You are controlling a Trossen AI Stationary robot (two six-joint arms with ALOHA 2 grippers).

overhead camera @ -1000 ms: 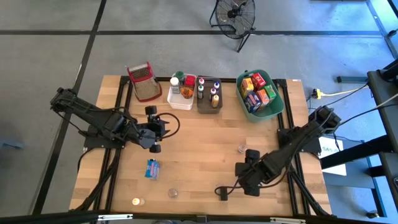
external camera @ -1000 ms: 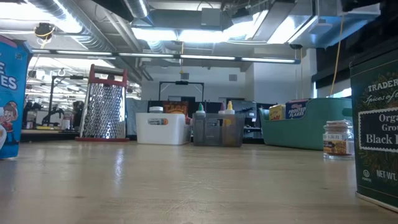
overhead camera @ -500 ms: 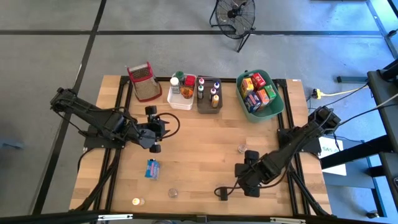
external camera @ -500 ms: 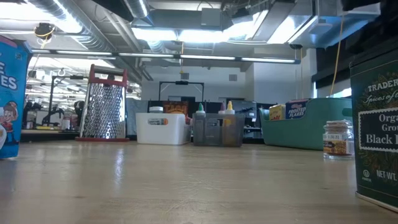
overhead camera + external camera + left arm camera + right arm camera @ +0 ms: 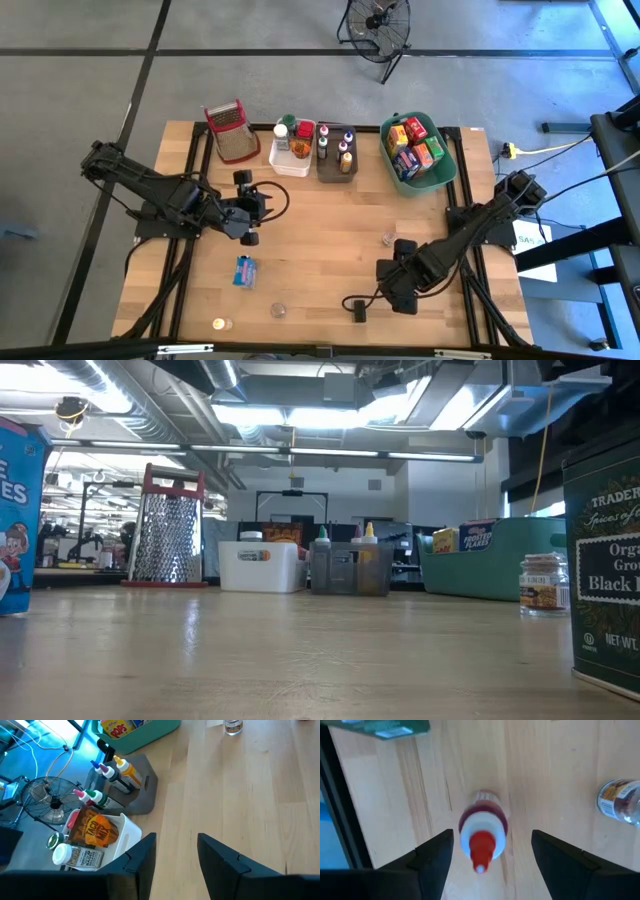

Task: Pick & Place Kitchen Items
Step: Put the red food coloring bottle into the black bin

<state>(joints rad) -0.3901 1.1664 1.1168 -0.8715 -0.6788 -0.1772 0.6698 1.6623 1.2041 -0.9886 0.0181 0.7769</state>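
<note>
Two arms sit over the wooden table [image 5: 320, 240] in the high view: the left gripper [image 5: 244, 208] at left of centre with jaws a bit apart and empty, the right gripper [image 5: 372, 291] lower right, jaws wide apart, by a small dark cable end [image 5: 358, 311] near the bottom edge, with a blue box [image 5: 243, 270] lower left. Low view has a blurry green tin [image 5: 605, 570] at far right and a small spice jar [image 5: 541, 586] beside it, workshop ceiling lights behind. Right wrist view shows a red-capped bottle [image 5: 482, 828] with dark red contents standing between the open fingers [image 5: 435, 855], untouched; left wrist view shows a white bin [image 5: 127, 837] holding a taco mix packet [image 5: 95, 830].
</note>
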